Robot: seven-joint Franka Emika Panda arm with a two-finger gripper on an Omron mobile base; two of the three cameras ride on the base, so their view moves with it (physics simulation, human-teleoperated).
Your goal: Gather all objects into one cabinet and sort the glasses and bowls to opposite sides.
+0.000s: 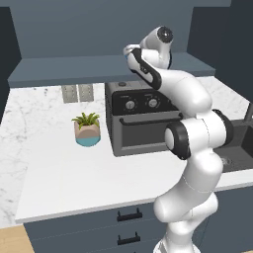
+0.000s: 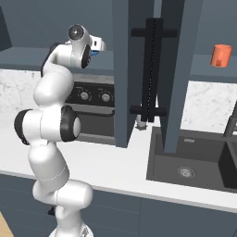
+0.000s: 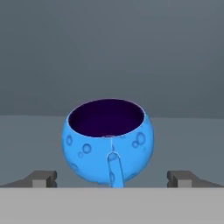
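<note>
A white marble counter [image 1: 59, 173] ran under dark slate-blue wall cabinets, carrying a black toaster oven [image 1: 141, 118] and a small potted plant [image 1: 87, 129]. On the cabinet shelf [image 3: 35, 144] stood the glossy blue mug [image 3: 109, 142], upright. The gripper [image 3: 111, 178] faced it with its jaws spread wide to either side, holding nothing. An orange cup [image 2: 221, 55] stood on the shelf, well apart, beyond an open cabinet door [image 2: 148, 69].

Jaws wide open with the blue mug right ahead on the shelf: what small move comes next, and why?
Probably ease the gripper forward until the jaws straddle the blue mug, then close. In the hand view the mug sits centred between the two open fingertips, upright on the shelf, and looks ungrasped, so it seems aligned and only approach remains.
</note>
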